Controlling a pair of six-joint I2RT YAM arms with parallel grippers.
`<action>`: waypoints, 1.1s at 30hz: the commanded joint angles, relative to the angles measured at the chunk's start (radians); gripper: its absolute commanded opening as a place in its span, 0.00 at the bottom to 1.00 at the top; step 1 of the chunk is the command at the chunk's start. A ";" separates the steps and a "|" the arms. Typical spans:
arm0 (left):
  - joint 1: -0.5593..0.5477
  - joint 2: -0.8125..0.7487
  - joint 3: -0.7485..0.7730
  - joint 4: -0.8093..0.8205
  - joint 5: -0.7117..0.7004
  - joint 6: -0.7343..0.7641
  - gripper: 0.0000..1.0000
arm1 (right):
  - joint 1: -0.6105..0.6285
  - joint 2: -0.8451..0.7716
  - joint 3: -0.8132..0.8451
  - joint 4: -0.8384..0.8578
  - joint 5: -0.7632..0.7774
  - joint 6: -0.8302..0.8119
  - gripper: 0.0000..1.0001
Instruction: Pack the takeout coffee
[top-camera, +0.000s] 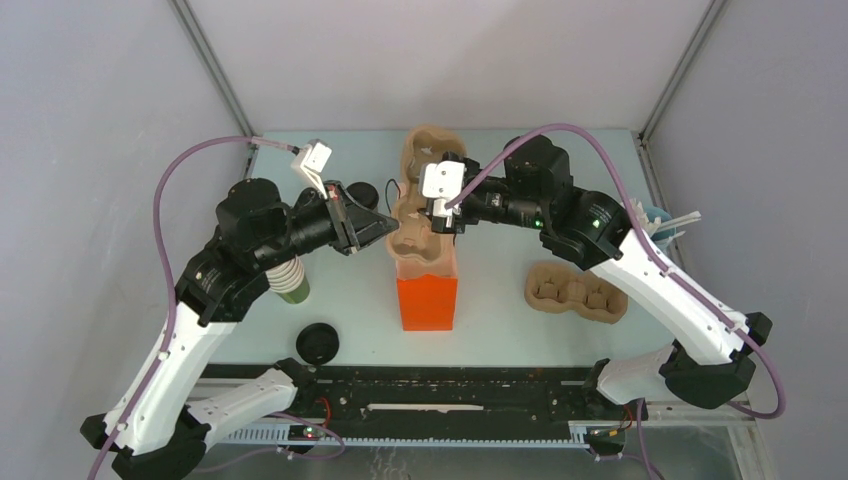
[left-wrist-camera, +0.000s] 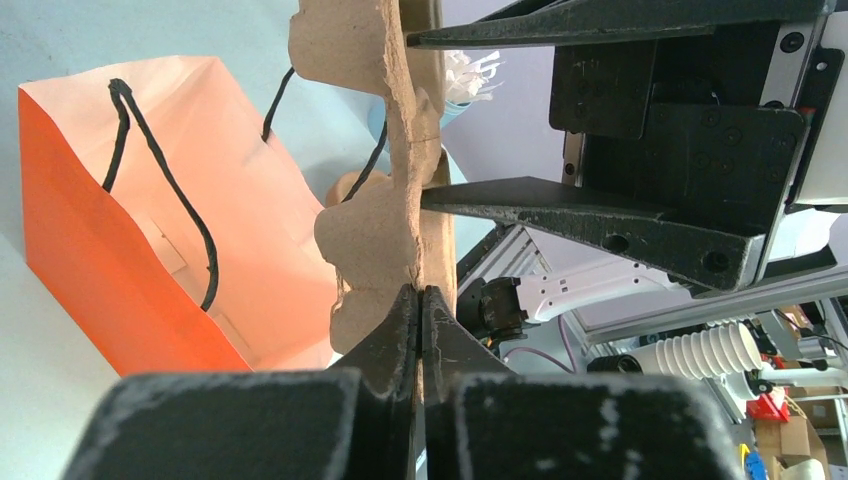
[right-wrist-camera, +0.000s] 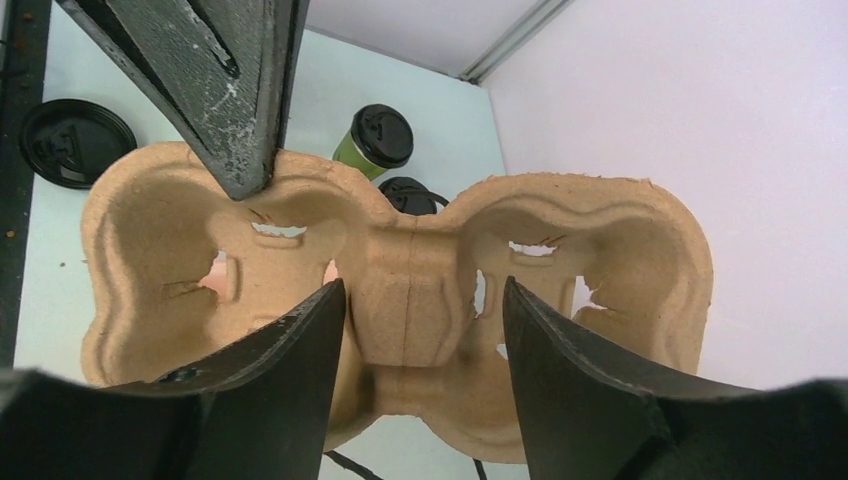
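Observation:
A brown pulp cup carrier (top-camera: 428, 160) hangs above the open orange paper bag (top-camera: 427, 305). My left gripper (top-camera: 392, 232) is shut on the carrier's rim (left-wrist-camera: 370, 230), pinching it at the fingertips (left-wrist-camera: 421, 295). My right gripper (right-wrist-camera: 422, 285) straddles the carrier's centre ridge (right-wrist-camera: 415, 290), one finger in each cup well, closing on it. One takeout coffee (right-wrist-camera: 372, 145), an olive-green cup with a black lid, stands on the table beyond the carrier in the right wrist view. In the top view my arms hide it. The carrier's wells hold no cups.
A second pulp carrier (top-camera: 577, 292) lies on the table to the right. A lidless stack of cups (top-camera: 290, 280) stands under my left arm, with a loose black lid (top-camera: 317, 343) in front of it. A holder of stirrers (top-camera: 660, 225) sits at the right edge.

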 joint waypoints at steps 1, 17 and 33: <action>-0.008 -0.003 -0.006 0.032 0.020 0.027 0.00 | -0.009 0.011 0.016 0.019 0.025 -0.018 0.66; -0.008 -0.001 -0.002 0.032 0.024 0.031 0.00 | -0.024 0.039 0.035 -0.002 -0.009 -0.026 0.52; -0.004 0.059 0.161 -0.231 -0.479 0.070 0.92 | -0.086 0.007 0.007 -0.122 -0.076 -0.144 0.36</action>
